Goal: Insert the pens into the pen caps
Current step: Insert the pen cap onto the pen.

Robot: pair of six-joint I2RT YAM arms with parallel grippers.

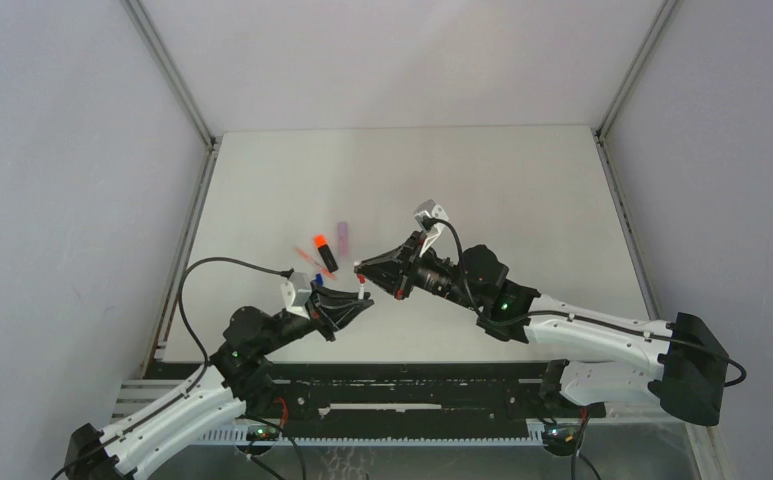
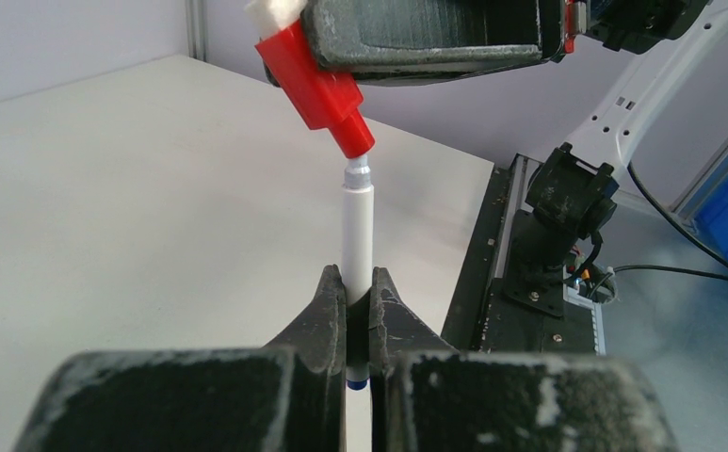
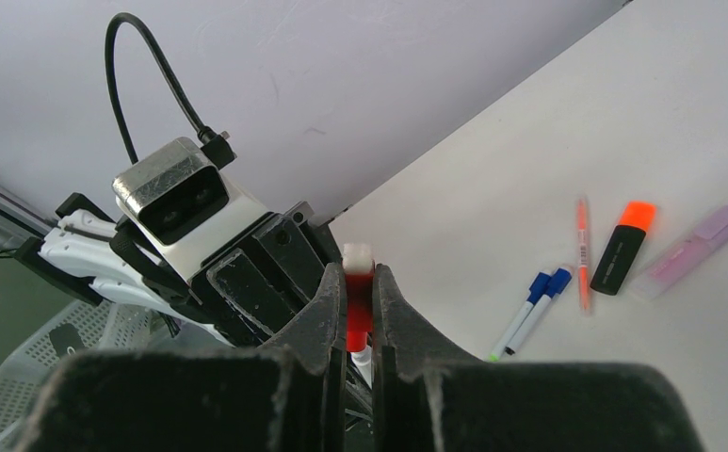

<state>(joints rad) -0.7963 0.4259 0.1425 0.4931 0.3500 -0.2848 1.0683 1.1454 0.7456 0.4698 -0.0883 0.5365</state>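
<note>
My left gripper (image 2: 357,279) is shut on a thin white pen (image 2: 357,231) with a blue end, holding it upright. My right gripper (image 3: 360,275) is shut on a red cap (image 3: 359,315) with a white end. In the left wrist view the red cap (image 2: 315,83) hangs tilted above the pen, and the pen's tip meets the cap's narrow mouth. In the top view the left gripper (image 1: 358,298) and the right gripper (image 1: 362,268) meet above the table's near left part. The pen's tip (image 3: 364,356) shows just under the cap.
On the table (image 3: 492,217) lie two white pens with blue caps (image 3: 531,309), a thin orange-red pen (image 3: 583,247), a black highlighter with an orange cap (image 3: 622,248) and a lilac highlighter (image 3: 691,250). They also show in the top view around the highlighter (image 1: 325,253). The left wrist camera (image 3: 171,193) is close to my right fingers.
</note>
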